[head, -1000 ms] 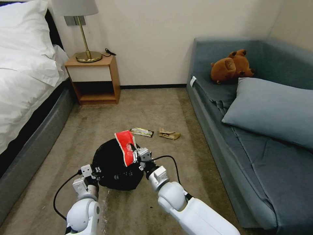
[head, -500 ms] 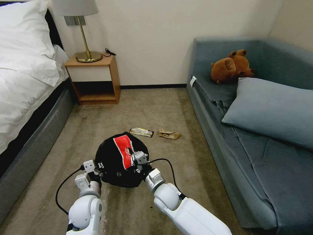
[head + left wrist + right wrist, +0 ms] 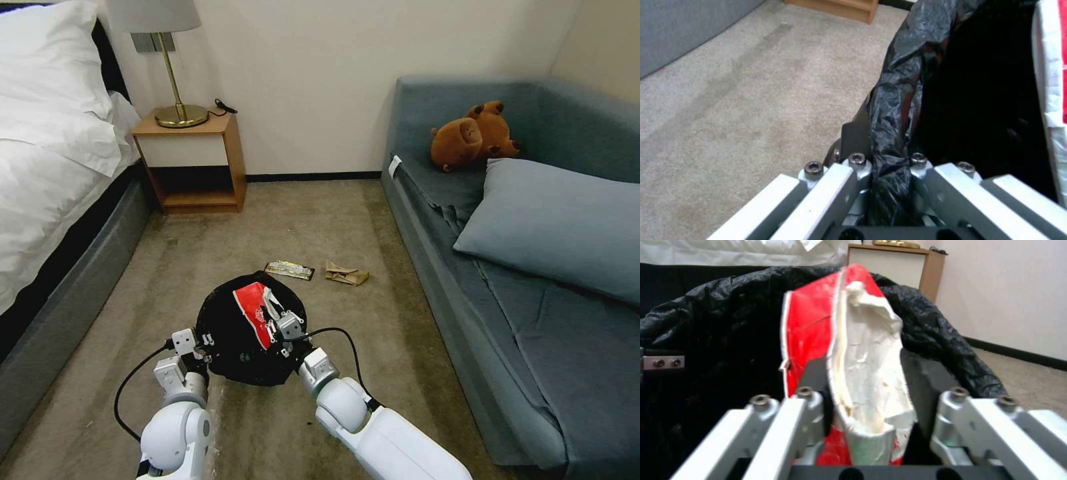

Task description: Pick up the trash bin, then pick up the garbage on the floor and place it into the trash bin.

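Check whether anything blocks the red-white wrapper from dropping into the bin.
Nothing visible does. The right tool is letting go of the snack wrapper over the bag-lined trash bin, whose mouth is open; the left tool clamps the rim.

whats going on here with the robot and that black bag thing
The robot is clearing litter off the carpet. Its left claw grips the bag-lined rim of the trash bin, while the right claw is letting go of a red-white wrapper over the bin's mouth. A dark wrapper and crumpled paper bag lie on the floor beyond.
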`<state>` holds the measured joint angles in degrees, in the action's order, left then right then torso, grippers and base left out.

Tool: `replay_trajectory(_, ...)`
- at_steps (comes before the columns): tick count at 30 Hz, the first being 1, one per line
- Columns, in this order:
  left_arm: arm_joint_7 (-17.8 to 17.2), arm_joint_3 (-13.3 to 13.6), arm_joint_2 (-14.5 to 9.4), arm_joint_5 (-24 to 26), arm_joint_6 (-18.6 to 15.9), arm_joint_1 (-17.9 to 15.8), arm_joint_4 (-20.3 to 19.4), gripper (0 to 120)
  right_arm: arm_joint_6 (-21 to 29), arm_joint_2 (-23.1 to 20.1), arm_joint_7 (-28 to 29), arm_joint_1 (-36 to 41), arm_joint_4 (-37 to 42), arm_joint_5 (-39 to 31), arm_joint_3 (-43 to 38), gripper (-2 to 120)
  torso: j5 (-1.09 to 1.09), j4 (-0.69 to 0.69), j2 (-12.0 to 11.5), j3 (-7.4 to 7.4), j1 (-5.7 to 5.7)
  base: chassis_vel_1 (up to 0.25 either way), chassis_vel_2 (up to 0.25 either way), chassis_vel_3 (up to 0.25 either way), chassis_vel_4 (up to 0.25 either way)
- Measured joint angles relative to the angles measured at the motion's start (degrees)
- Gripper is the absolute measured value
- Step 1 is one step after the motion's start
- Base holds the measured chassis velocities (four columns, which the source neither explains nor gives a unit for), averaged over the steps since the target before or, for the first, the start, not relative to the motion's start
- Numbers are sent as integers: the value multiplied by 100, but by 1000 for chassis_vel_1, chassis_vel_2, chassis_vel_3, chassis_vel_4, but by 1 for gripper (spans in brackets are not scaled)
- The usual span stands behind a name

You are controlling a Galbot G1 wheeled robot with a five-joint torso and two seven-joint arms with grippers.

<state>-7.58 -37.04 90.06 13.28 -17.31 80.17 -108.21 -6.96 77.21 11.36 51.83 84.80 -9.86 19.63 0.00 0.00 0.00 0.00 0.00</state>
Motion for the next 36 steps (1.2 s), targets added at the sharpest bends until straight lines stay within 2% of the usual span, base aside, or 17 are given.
replay_trajectory(3, 0, -15, 3, -9, 6, 2, 2, 1, 56, -44, 0, 16, 90, -5, -2, 56, 0, 0, 0, 0, 0, 0, 0, 0, 0)
replay_trajectory(4, 0, -15, 3, -9, 6, 2, 2, 1, 56, -44, 0, 16, 90, -5, -2, 56, 0, 0, 0, 0, 0, 0, 0, 0, 0)
replay_trajectory(7, 0, -22, 7, -22, 7, -5, 8, 1, 60, -63, 1, 45, 130, 3, -25, 70, 0, 0, 0, 0, 0, 0, 0, 0, 0)
replay_trajectory(8, 0, -22, 7, -22, 7, -5, 8, 1, 60, -63, 1, 45, 130, 3, -25, 70, 0, 0, 0, 0, 0, 0, 0, 0, 0)
replay_trajectory(11, 0, -31, 10, -30, 8, -13, 20, 1, 74, -93, 1, 100, 197, 12, -27, 84, 0, 0, 0, 0, 0, 0, 0, 0, 0)
replay_trajectory(12, 0, -31, 10, -30, 8, -13, 20, 1, 74, -93, 1, 100, 197, 12, -27, 84, 0, 0, 0, 0, 0, 0, 0, 0, 0)
replay_trajectory(14, 0, -33, 13, -32, 11, -11, 20, 1, 94, -120, -16, 113, 253, 13, -5, 96, 0, 0, 0, 0, 0, 0, 0, 0, 0)
replay_trajectory(18, -2, -37, 14, -33, 12, -9, 17, 1, 116, -154, -100, 103, 276, 14, 21, 99, 0, 0, 0, 0, 0, 0, 0, 0, 0)
replay_trajectory(21, -5, -37, 14, -38, 13, -9, 1, 1, 153, -287, -461, 63, 334, 55, 38, 100, 1, 0, 0, 0, 0, 0, 0, 0, 0)
replay_trajectory(26, -10, -31, 9, -63, 13, -9, -15, 1, 607, -564, -605, -127, 498, -113, 145, 100, 1, 0, 0, 0, 0, 0, 0, 0, 0)
replay_trajectory(29, -16, 0, 3, -97, 1, -9, -32, 1, 1452, -1019, -529, -704, 746, -417, 382, 100, 2, -1, 0, 0, 0, 0, 0, 0, 0)
replay_trajectory(30, -16, 0, 3, -97, 1, -9, -32, 1, 1452, -1019, -529, -704, 746, -417, 382, 100, 2, -1, 0, 0, 0, 0, 0, 0, 0)
replay_trajectory(32, -31, 13, 2, -127, -8, -14, -34, 1, 1899, -1456, -453, -1379, 808, -715, 812, 100, 1, 0, 0, 0, 0, 0, 0, 0, 0)
replay_trajectory(36, -35, 37, 3, -142, -18, -17, -35, 1, 2216, -1688, -452, -1853, 822, -949, 1200, 100, 1, 0, 0, 0, 0, 0, 0, 0, 0)
